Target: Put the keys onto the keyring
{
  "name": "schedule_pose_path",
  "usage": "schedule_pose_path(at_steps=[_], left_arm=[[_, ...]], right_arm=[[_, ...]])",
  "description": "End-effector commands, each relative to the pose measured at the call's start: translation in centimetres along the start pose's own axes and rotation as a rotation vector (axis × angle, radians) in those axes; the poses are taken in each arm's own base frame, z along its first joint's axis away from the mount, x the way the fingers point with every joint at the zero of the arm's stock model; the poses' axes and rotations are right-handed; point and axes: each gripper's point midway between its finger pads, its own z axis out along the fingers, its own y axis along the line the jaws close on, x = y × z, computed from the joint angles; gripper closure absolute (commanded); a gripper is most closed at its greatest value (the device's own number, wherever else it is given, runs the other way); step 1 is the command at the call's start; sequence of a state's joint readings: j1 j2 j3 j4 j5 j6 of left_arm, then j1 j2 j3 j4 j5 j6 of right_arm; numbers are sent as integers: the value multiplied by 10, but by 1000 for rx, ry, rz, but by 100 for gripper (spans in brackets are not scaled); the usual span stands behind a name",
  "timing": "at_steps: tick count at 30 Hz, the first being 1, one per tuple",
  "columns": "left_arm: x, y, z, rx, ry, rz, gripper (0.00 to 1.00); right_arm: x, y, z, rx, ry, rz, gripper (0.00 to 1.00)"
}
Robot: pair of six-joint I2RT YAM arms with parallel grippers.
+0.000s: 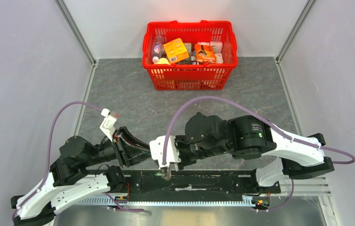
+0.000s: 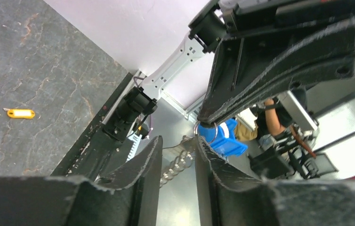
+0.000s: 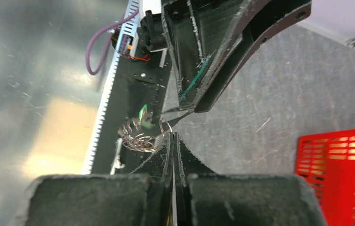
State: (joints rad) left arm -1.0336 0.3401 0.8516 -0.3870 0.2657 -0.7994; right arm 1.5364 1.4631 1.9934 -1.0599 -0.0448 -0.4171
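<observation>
Ring (image 3: 165, 126) is pinched in the clamped right gripper (image 3: 173, 136), green key (image 3: 142, 113) just beside it. Left gripper (image 2: 178, 141) is parted about a third, seemingly empty. Ring's best held dead steady while the split gets pried.

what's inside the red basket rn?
Red basket holds an orange box, an orange-red box, a clear bottle and white packs on top. Anything beneath them is covered.

Robot lab: white panel walls (image 1: 25, 56) enclose the grey table (image 1: 133, 94)
</observation>
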Motion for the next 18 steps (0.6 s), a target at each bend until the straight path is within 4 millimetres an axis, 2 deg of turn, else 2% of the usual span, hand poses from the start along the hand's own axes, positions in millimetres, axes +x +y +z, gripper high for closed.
schedule_pose_path(at_steps=[1,10,18], left_arm=[[1,-23,-4,125,37,152,66],[1,-50,-16,275,30,216,69],[2,-52,-17,292,37,240,64]], right_arm=[[-15,2,-16,18,-16,214,100],[-17,11,-9,3,21,413,100],[-18,8,3,28,21,528,100]])
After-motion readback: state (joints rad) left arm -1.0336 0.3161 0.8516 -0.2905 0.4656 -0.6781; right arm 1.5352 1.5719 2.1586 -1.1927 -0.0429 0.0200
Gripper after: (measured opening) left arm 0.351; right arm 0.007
